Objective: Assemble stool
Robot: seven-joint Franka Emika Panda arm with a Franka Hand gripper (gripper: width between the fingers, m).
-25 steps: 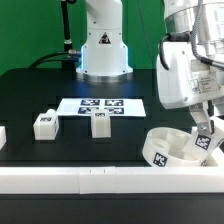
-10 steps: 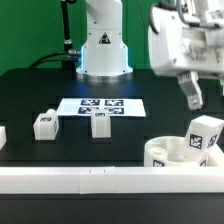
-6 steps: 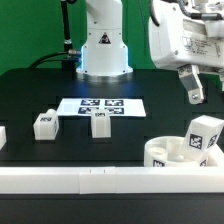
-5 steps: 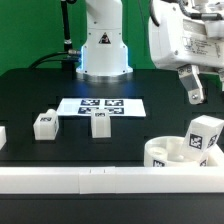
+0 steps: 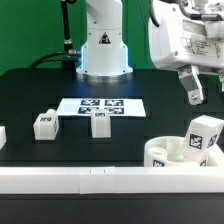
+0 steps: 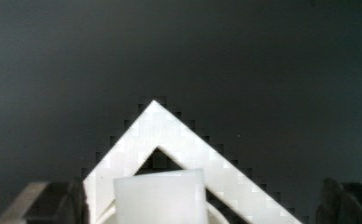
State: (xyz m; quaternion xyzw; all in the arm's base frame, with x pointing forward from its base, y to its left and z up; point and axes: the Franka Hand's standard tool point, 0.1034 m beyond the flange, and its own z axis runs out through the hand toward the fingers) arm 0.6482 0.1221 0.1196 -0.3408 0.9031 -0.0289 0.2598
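Exterior view: the gripper (image 5: 197, 92), jaws fully spread and empty, hangs above the seat (image 5: 168, 156) and its standing leg (image 5: 203, 135); the nearest loose leg (image 5: 99, 122) lies lower, toward the exterior view's left.

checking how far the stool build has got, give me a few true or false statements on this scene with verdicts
1. The hand is open and empty. True.
2. One leg stands up on the seat. True.
3. All three legs are on the seat. False: a loose leg and a second loose leg sit on the table.
4. The seat is at the exterior view's left. False: it is at the exterior view's right, by the front rail.
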